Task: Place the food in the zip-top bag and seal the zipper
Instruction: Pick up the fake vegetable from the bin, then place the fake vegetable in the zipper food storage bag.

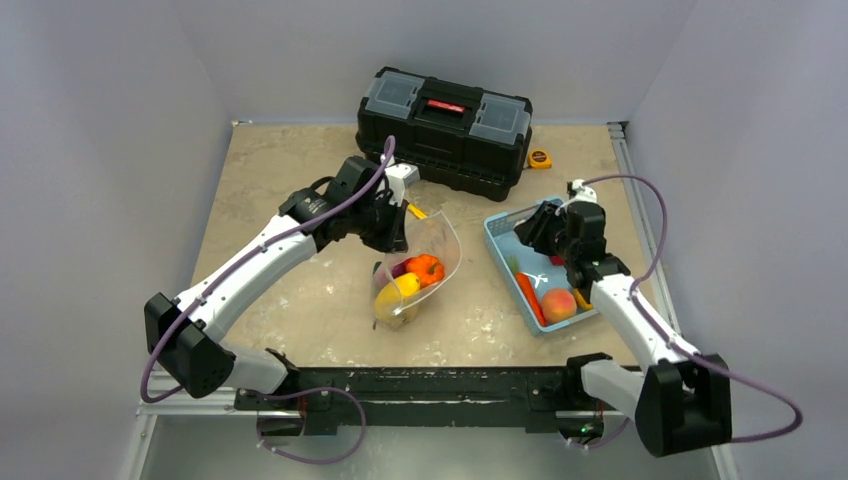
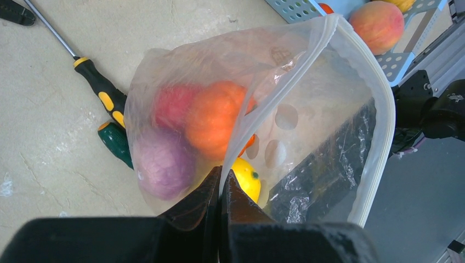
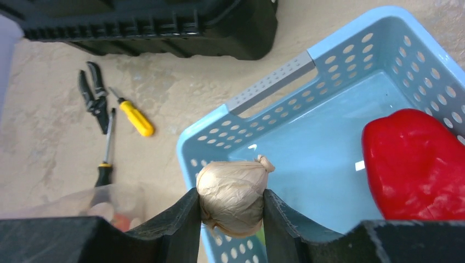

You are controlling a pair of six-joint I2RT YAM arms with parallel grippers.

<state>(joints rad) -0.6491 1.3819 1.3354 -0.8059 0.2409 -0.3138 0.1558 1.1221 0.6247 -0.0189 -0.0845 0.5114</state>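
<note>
The zip-top bag stands open at mid-table. My left gripper is shut on its far rim and holds it up. The zipper runs open along the mouth. Inside the bag are an orange toy, a red one, a purple one and a yellow one. My right gripper is shut on a beige garlic-like toy above the far-left corner of the blue basket. In the basket lie a red pepper, a carrot and a peach.
A black toolbox stands at the back, with a yellow tape measure to its right. Screwdrivers with yellow-black and green handles lie beside the bag. Pliers and a yellow screwdriver lie near the toolbox.
</note>
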